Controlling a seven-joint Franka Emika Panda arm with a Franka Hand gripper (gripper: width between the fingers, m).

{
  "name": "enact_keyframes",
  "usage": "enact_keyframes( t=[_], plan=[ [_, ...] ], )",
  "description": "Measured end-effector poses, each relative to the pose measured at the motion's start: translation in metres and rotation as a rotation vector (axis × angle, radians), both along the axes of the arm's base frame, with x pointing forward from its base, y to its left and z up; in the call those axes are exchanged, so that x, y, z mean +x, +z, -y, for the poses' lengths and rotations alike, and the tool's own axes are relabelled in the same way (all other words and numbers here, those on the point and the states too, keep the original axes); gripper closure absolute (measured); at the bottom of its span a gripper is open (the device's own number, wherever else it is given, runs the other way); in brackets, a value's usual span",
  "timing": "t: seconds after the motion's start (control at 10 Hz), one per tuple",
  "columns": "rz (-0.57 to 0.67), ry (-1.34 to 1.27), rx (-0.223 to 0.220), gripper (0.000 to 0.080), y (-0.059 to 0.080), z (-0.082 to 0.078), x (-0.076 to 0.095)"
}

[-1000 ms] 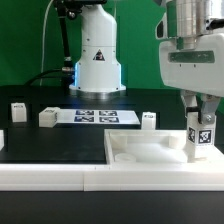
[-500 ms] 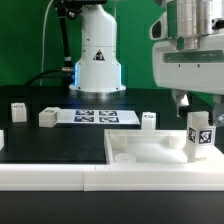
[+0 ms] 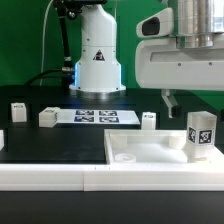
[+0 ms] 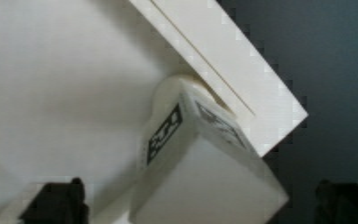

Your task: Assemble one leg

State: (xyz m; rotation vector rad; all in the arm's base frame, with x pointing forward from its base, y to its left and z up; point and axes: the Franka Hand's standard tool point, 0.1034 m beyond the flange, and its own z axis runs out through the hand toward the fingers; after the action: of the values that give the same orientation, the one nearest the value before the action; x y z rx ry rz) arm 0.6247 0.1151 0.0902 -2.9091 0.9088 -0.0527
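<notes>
One leg (image 3: 201, 135) upright in corner of white panel (image 3: 145, 150), end effector (image 4: 201, 200) spread wide, empty, above it

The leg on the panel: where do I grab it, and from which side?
Take the leg near its top, coming straight down and clamping two opposite flat faces. It stands upright on the white panel close to the rim, so its upper part is probably the freest.

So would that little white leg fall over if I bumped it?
Probably, yes: the leg stands tall and narrow on the white panel, so a sideways bump might tip it. It looks like stiff plastic, likely light, and its flat sides shouldn't roll.
</notes>
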Motion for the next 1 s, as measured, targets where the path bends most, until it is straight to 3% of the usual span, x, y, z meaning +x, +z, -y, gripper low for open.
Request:
enact_keyframes(
  t=[0.6, 0.9, 1.0],
  plan=[
    [0.008, 0.455, -0.068, 0.0151, -0.0014, -0.0041, -0.0020],
    [0.026, 0.487, -0.072, 0.0180, -0.0006, -0.0047, 0.0005],
    [0.026, 0.487, -0.072, 0.0355, -0.0006, -0.0046, 0.0005]
  ],
)
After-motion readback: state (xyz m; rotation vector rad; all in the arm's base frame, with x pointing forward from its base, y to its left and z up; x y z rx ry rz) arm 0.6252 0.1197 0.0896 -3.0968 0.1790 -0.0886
